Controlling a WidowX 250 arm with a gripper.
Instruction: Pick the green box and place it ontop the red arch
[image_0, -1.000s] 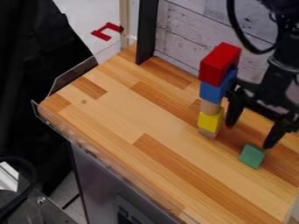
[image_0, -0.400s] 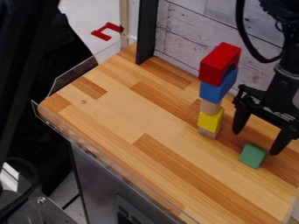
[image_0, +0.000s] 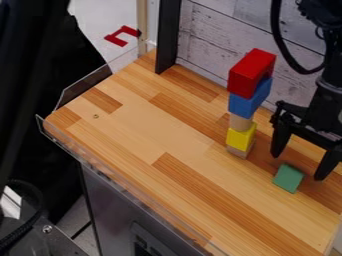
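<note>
- The green box (image_0: 288, 178) sits on the wooden desk (image_0: 133, 130), near the foot of the block tower, to its lower right in the camera view, turned so that a corner points toward the near edge.
- The black gripper (image_0: 298, 167) hangs down over the desk to the right of the tower, its two fingers (image_0: 280, 140) wide apart; in the view the green box lies low between them, with a gap to each tip.
- The tower stands upright and, from the bottom, starts with a tan block (image_0: 238, 151) resting on the desk.
- On that is a yellow block (image_0: 240, 137), then a tan piece (image_0: 240, 123), narrower than the block above it.
- A blue block (image_0: 248, 104) comes next, set at an angle.
- A red block (image_0: 251, 72) crowns the tower; whether it has an arch cut into it, I cannot tell.
- The arm (image_0: 327, 90) comes down from the top right, a black cable (image_0: 284, 45) looping out on the side toward the tower.
- Behind the tower rises a wall of pale, worn planks (image_0: 214, 30), with a black post (image_0: 168, 37) to the tower's upper left.
- Farther out, well apart from the tower past the post, a red U-shaped piece (image_0: 116, 40) lies beyond the desk's edge.
</note>
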